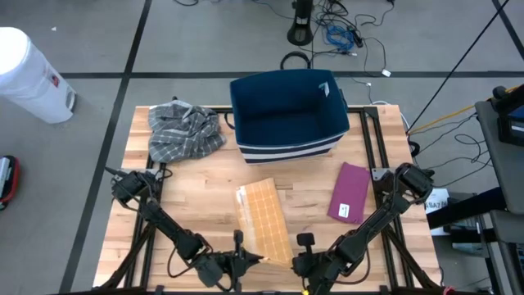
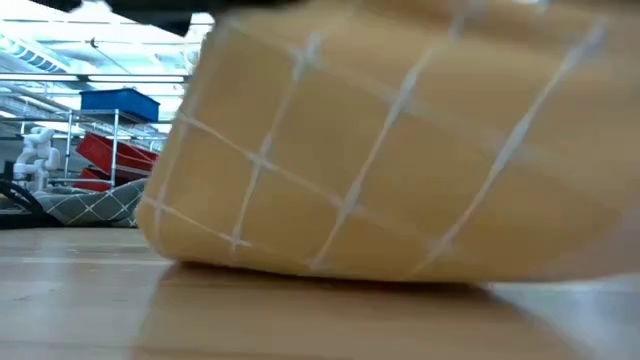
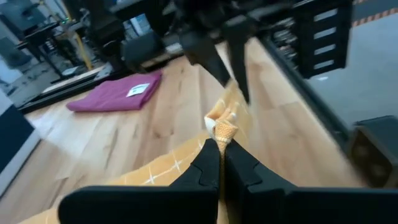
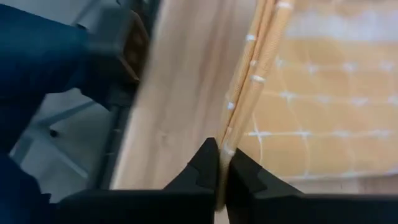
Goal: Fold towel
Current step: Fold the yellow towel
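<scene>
A tan towel with a white grid [image 1: 264, 220] lies as a folded strip in the middle of the wooden table [image 1: 205, 180], slanting toward the near edge. In the low view the towel [image 2: 400, 150] fills the picture, its underside on the wood. My left gripper [image 1: 250, 260] and my right gripper [image 1: 293, 262] are both at the towel's near end, one on each side. Each is shut on the cloth. My left gripper pinches a bunched corner [image 3: 222, 130] at the towel's near end between its two fingers. It comes in nearly level from the table's near left. The cloth beyond the corner sags slack toward the table. My right gripper pinches the towel's folded edge [image 4: 227, 142] at the near end, with several layers between its two fingers. The fingers slant down from the table's near right. The rest of the towel lies flat on the wood beyond them.
A dark blue bin [image 1: 286, 115] stands at the far middle. A crumpled grey plaid cloth [image 1: 184, 131] lies at the far left and a folded magenta towel [image 1: 350, 192] at the right. A white bin [image 1: 29, 74] stands on the floor beyond the table's left.
</scene>
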